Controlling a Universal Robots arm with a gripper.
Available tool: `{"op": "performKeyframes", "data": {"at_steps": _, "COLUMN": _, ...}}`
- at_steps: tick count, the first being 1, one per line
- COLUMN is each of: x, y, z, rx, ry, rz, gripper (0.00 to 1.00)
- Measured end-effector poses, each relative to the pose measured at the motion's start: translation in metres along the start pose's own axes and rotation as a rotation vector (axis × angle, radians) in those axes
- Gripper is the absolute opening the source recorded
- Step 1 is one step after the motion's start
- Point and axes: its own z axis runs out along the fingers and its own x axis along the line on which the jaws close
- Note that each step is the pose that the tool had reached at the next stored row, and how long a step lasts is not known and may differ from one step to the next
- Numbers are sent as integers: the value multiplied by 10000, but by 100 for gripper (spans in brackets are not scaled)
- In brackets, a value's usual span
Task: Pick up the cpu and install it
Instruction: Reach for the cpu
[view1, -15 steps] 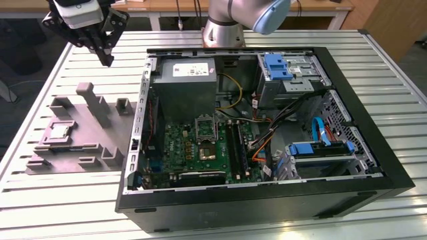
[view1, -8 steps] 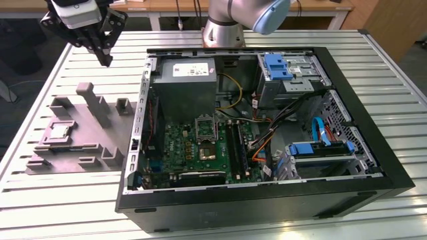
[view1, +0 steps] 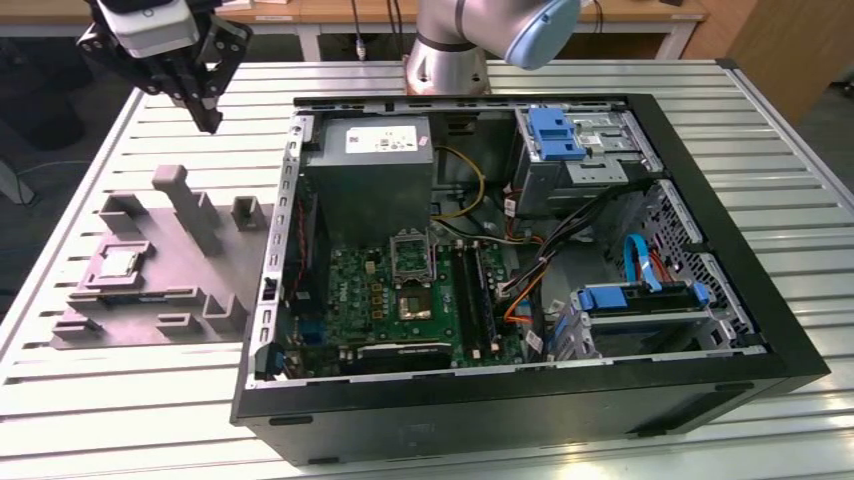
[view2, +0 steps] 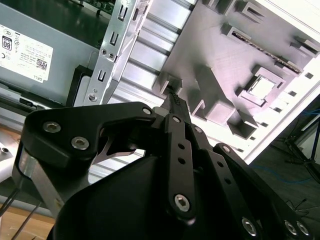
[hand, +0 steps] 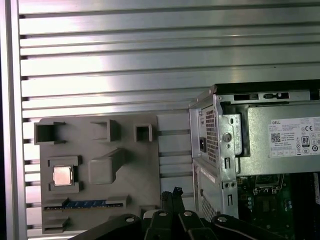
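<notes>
Nothing of the task is done yet. In the exterior view the cpu (view1: 118, 262) lies flat in its pocket on the fixture (view1: 127, 310), at 9 o'clock from the case (view1: 534, 400), with nothing touching it. Farther back, at 1 o'clock from the cpu, the gripper (view1: 208, 122) hangs clear of the fixture, fingers together on nothing. Pickup and seating are both left. Whether the socket (view1: 416, 306) is bare is hard to make out.

Black hand (view2: 173, 101), cpu (view2: 261, 87) in grey fixture (view2: 210, 45)

cpu (view1: 118, 262) in fixture (view1: 150, 312), computer case (view1: 534, 405) beside it on table (view1: 107, 400)
</notes>
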Motion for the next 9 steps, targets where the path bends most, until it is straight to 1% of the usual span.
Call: {"op": "performKeyframes", "data": {"at_steps": 9, "x": 48, "y": -4, "z": -1, "rx": 0, "ry": 0, "rz": -1, "gripper": 11}}
